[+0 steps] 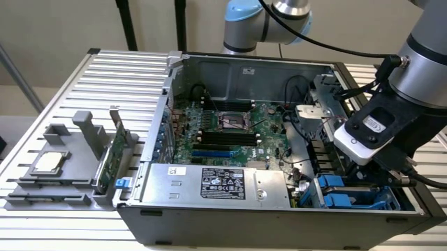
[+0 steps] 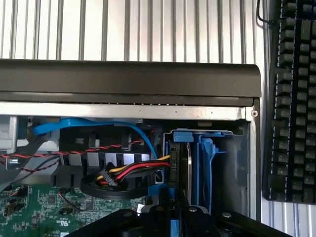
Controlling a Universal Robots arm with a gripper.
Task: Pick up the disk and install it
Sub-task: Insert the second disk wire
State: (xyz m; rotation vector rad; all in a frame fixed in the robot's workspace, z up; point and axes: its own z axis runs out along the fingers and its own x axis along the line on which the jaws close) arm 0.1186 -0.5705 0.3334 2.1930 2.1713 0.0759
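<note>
The disk (image 2: 189, 165) stands on edge in the drive bay at a corner of the open computer case (image 2: 128, 79), its silver-grey side framed by the bright blue carrier. My gripper (image 2: 178, 213) reaches down over it, and its black fingers (image 2: 158, 217) sit on either side of the disk's blue edge, shut on it. In the exterior view the arm's wrist (image 1: 370, 130) hangs over the blue drive bay (image 1: 346, 198) at the case's near corner on the exterior view's right, hiding the fingers.
Red, yellow, black and blue cables (image 2: 128, 173) lie close beside the disk. The motherboard (image 1: 223, 130) and power supply (image 1: 216, 183) fill the case. A grey fixture (image 1: 70, 167) holds a chip and a green card. A keyboard (image 2: 291, 98) lies outside the case.
</note>
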